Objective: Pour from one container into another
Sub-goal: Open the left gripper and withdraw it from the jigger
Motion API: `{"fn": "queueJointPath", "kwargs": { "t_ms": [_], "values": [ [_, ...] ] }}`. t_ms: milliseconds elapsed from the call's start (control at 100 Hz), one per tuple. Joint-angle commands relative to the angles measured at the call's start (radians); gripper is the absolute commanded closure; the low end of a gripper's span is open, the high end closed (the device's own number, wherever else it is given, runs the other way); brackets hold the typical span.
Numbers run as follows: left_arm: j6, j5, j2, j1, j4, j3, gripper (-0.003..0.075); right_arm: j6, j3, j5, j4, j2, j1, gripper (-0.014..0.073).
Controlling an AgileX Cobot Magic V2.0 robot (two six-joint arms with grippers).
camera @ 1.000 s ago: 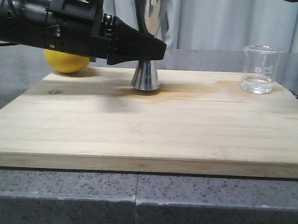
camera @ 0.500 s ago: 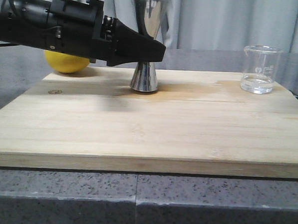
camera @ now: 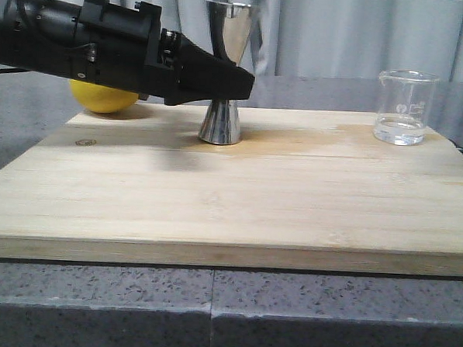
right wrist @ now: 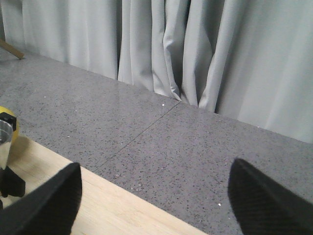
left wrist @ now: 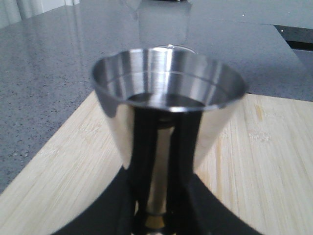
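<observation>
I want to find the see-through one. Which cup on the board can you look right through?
The glass beaker at the board's right end; the steel jigger, held by the left end effector, is shiny and mirror-like instead.

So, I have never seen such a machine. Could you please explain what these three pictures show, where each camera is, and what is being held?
This is a robot with two arms, each ending in a gripper.

One camera looks forward over the table. There the black left gripper is closed around the narrow waist of a steel jigger, which appears to rest on the wooden board. Also on the board stands a glass beaker with a little clear liquid. A lemon lies behind the arm.

The second camera sits on the left wrist and looks into the jigger's cup.

The third sits on the right wrist: its gripper is open, holding nothing, above the grey counter.
</observation>
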Motion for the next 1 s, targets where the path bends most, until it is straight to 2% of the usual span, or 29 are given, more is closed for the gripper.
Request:
{"fn": "queueJointPath", "kwargs": {
  "t_ms": [0,130,270,410,580,630,690,870,990],
  "values": [
    [-0.004,0.069,-0.046,-0.007,-0.087,-0.030,0.0731,-0.001,-0.025,-0.054,0.016,-0.026,-0.009,0.0039],
    [-0.004,0.074,-0.046,-0.007,-0.087,-0.030,0.0678,-0.001,-0.025,-0.054,0.016,-0.026,-0.009,0.0039],
    [-0.004,0.078,-0.046,-0.007,-0.087,-0.030,0.0582,-0.001,-0.025,-0.056,0.016,-0.026,-0.009,0.0039],
    [-0.004,0.082,-0.046,-0.007,-0.087,-0.030,0.0438,-0.001,-0.025,-0.056,0.016,-0.026,-0.009,0.0039],
    [-0.004,0.082,-0.046,-0.007,-0.087,-0.030,0.0213,-0.001,-0.025,-0.056,0.016,-0.026,-0.009,0.0039],
    [-0.015,0.082,-0.046,-0.007,-0.087,-0.030,0.0171,-0.001,-0.025,-0.056,0.016,-0.026,-0.009,0.0039],
    [-0.024,0.082,-0.046,-0.007,-0.085,-0.030,0.0150,-0.001,-0.025,-0.056,0.016,-0.026,-0.009,0.0039],
    [-0.083,0.072,-0.068,-0.007,-0.056,-0.030,0.0150,-0.001,-0.025,-0.056,0.016,-0.026,-0.009,0.0039],
    [-0.134,-0.001,-0.095,-0.007,0.004,-0.030,0.0150,-0.001,-0.025,-0.054,0.016,-0.026,-0.009,0.0039]
  ]
}}
